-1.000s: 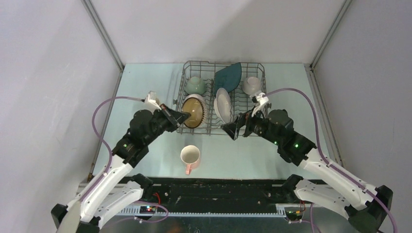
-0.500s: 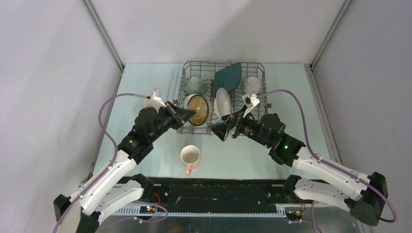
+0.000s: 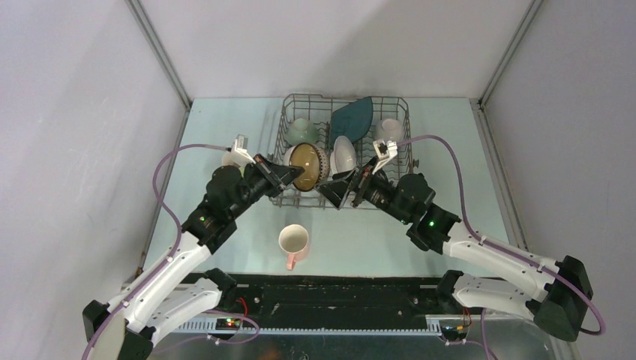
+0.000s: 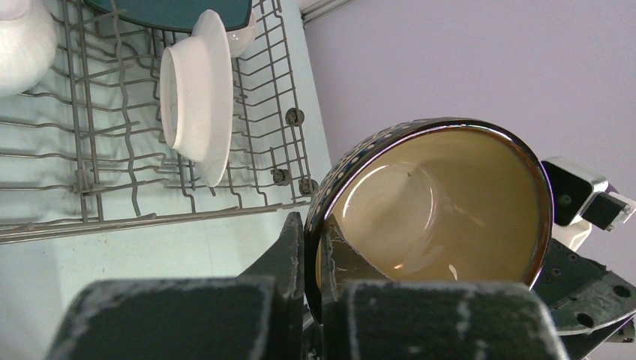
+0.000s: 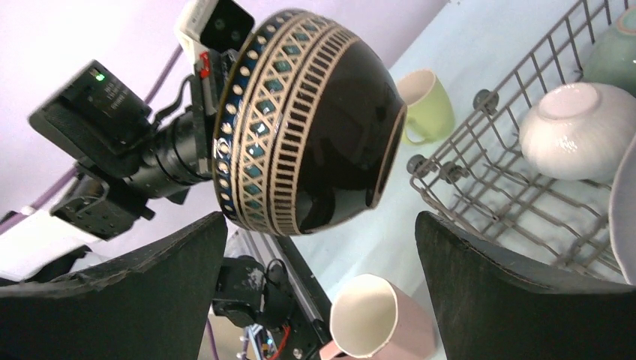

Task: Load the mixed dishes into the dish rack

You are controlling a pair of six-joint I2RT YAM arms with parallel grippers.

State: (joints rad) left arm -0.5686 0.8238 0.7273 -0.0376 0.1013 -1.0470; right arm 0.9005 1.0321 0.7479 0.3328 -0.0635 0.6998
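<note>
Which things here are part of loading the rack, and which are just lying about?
Job: dish rack; brown bowl in left pincer; pink mug; yellow-green mug; white bowl, teal plate, green bowl already racked.
Lying about: purple cables only, part of the rig.

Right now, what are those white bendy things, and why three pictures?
They are two white robot arms mounted in front of a pale blue table. One picture looks down from above; the other two come from little cameras on the arms' wrists. Each arm ends in a two-finger pincher, the end effector. The left end effector pinches the rim of a brown patterned bowl with a cream inside, held up near the grey wire dish rack. The right end effector is open, facing that bowl. The rack holds white bowls, a pale green bowl and a dark teal plate. A pink mug sits on the table.
</note>
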